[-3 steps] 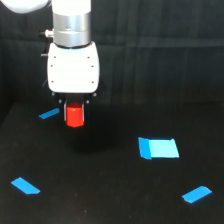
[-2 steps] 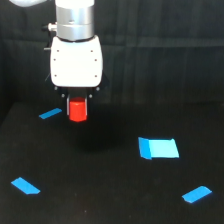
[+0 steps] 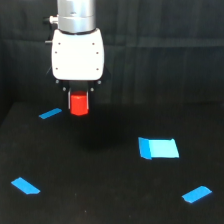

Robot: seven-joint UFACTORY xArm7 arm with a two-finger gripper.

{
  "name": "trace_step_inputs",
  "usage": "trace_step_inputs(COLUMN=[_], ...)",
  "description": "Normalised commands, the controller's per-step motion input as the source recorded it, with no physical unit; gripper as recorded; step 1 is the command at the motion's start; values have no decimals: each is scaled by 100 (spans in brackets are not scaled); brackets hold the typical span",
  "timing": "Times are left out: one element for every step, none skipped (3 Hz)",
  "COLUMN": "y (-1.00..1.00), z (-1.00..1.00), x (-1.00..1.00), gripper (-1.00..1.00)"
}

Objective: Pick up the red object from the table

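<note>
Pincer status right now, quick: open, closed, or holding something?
Pincer: closed on the red object, held clear above the table.

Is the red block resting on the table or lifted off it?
Lifted off. The red block hangs under the white gripper, and the black table shows a dim shadow patch below it.
</note>
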Motion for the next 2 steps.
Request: trace_step_inputs(y=[-4, 1], z=[24, 16], x=[11, 5], gripper=[-100, -100])
